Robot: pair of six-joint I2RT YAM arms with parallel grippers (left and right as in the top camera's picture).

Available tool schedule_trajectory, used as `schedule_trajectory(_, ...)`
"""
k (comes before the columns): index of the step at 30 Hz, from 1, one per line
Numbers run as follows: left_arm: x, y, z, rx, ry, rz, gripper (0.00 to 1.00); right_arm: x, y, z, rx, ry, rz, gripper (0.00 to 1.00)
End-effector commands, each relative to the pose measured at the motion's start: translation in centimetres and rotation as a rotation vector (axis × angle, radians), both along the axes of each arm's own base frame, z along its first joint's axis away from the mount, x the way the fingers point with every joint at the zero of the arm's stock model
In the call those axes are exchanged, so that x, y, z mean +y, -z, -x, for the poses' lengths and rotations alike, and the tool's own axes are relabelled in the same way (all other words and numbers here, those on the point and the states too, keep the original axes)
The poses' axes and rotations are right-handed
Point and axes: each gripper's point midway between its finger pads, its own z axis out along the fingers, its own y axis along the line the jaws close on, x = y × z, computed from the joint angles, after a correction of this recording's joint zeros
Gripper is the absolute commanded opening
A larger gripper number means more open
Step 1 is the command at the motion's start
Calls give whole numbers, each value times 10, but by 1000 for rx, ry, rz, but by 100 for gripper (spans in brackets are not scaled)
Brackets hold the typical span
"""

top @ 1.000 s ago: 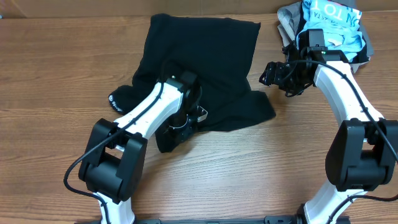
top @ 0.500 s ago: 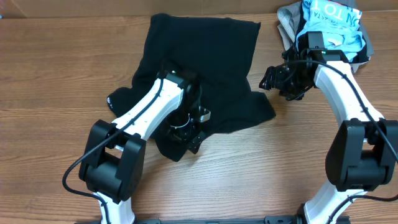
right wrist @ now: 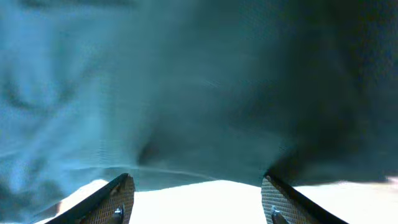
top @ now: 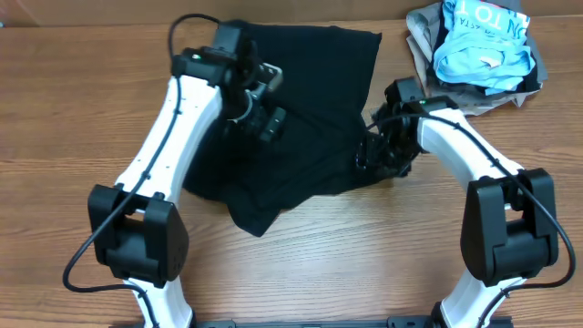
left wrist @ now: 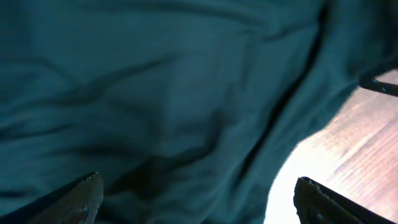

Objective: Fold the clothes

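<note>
Black garment (top: 319, 109) lies spread on the wooden tabletop (top: 73, 109), upper centre, rumpled, unfolded. Its far edge is roughly straight, and its near part is bunched, one corner poking toward the near side. Wrinkles run across the fabric. Pile of clothes (top: 478, 64) sits in the far right corner, near the black garment: light-blue shirt (top: 492, 32) with white lettering, crumpled on top of a grey garment (top: 419, 36).

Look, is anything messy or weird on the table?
Yes. The black garment lies rumpled and crooked, with one lumpy corner poking toward the front of the table. At the far right, a heap of clothes sits unfolded, a light blue shirt crumpled on top.
</note>
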Motion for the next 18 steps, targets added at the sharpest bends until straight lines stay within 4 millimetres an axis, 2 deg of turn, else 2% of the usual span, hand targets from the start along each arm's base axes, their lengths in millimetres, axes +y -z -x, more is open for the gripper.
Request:
schedule_trajectory(1,4,-7,-7,-15,-37,11,100,-19,-2,1,-11,74,67,68)
schedule_trajectory(5,7,-7,-10,-26,-45,9,100,-21,7,2,-17,82,73,67)
schedule_trajectory(8,7,-8,-13,-39,-45,11,100,-24,19,0,-37,132,87,61)
schedule_trajectory(12,6,-10,-20,-69,-46,13,100,-31,34,5,-39,173,117,47)
schedule_trajectory(14,9,-10,-25,-89,-54,-5,100,-42,40,9,-31,200,168,35)
schedule_trajectory(16,12,-11,-29,-110,-61,-21,100,-54,42,13,-15,235,219,8)
schedule_trajectory(18,14,-11,-34,-129,-67,-32,100,-65,42,17,8,260,249,4)
